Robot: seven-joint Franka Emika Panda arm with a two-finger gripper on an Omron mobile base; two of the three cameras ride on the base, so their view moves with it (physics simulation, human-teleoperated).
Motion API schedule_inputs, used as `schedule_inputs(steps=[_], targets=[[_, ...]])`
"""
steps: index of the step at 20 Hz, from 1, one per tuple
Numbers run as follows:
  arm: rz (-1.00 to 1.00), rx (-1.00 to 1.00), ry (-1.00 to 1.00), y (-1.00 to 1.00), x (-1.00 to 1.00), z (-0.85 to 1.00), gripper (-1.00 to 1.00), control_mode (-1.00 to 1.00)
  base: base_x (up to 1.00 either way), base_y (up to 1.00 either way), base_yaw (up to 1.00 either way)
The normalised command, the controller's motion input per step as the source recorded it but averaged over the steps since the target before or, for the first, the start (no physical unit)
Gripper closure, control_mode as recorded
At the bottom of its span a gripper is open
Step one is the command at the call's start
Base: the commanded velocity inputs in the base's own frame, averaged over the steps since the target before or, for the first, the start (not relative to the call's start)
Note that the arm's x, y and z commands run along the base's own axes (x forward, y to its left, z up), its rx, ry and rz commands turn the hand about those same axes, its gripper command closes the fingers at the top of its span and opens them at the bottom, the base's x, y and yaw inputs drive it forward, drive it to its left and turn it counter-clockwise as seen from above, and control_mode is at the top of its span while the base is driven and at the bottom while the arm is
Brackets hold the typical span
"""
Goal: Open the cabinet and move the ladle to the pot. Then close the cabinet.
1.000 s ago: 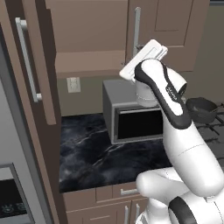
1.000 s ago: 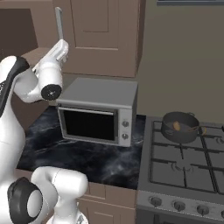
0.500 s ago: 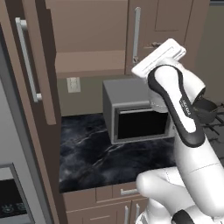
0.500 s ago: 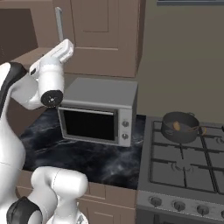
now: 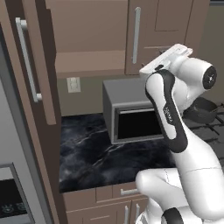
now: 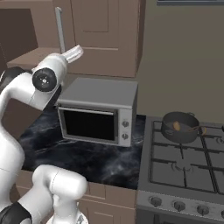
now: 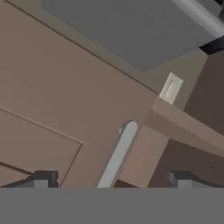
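Note:
The cabinet's left door stands swung open toward me, and its right door is closed. My gripper is open, up in front of the closed right door, with the two fingertips back from that door's silver bar handle and to its right, and nothing gripped. From the right base view the gripper hangs just under that handle, above the microwave. The dark pot sits on the stove, and the small brown ladle lies inside it.
A grey microwave stands on the black marble counter right below the gripper. The stove is to its right. A wall outlet sits under the open cabinet shelf. A tall panel fills the left side.
The arm has swung to the right, carrying the hand slightly right and down by the closed right door's handle. The jaws have stayed open.

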Motion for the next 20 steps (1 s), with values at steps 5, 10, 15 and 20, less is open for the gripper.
schedule_inputs(steps=[5,10,15,20], targets=[[-0.02,-0.1,0.11,-0.34,-0.53,-0.13,-1.0,-1.0,0.0,0.0,0.0],[0.0,-0.09,0.0,-0.07,-0.88,-0.03,-1.0,-1.0,0.0,0.0,0.0],[0.0,-0.04,0.0,0.11,-0.96,-0.1,-1.0,-1.0,0.0,0.0,0.0],[0.02,-0.08,-0.08,0.38,-0.85,-0.04,-1.0,-1.0,0.0,0.0,0.0]])
